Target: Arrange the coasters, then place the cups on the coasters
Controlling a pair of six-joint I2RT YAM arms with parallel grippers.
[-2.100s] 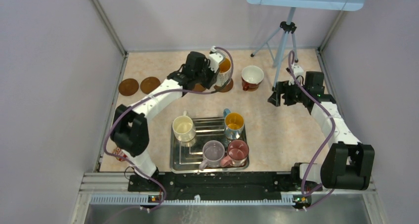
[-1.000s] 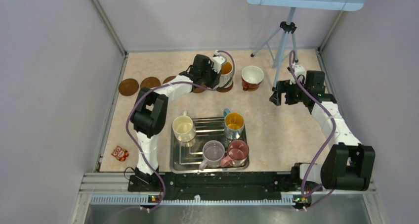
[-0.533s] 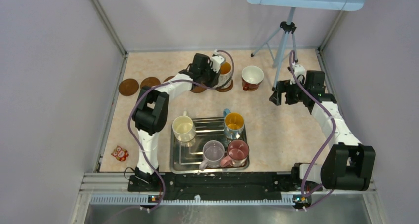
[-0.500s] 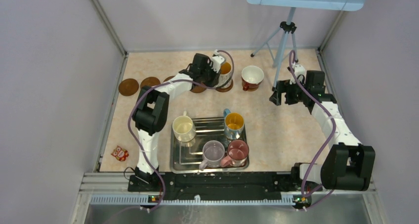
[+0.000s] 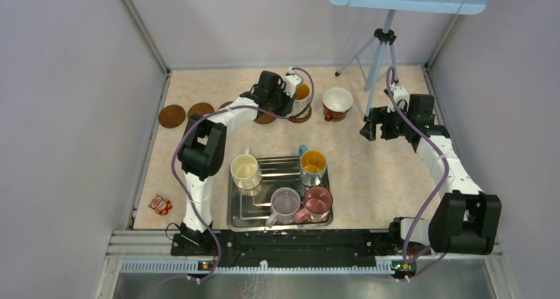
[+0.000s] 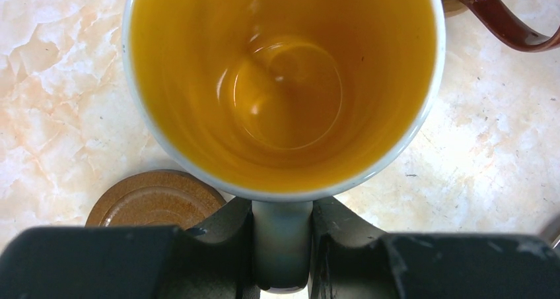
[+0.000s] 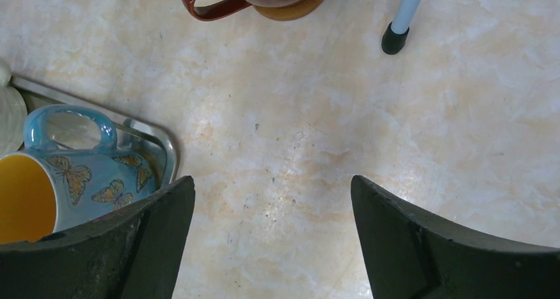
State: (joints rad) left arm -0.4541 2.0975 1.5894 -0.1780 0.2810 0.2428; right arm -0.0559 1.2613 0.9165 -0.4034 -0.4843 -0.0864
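- Orange-lined white ceramic mug (image 6: 284, 81) stands upright at the table's far middle, with its long axis vertical and its mouth up. Its handle points back into the left gripper (image 6: 282, 230), which pinches it.
- If released off-centre, it could overhang its dark brown round coaster (image 5: 304, 118) and rock.
- Right gripper (image 7: 271, 233) hangs spread wide and empty.

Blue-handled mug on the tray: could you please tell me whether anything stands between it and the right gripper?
Nothing visible does. Between the open right gripper and the blue-handled mug lie only bare table and the low rim of the tray.
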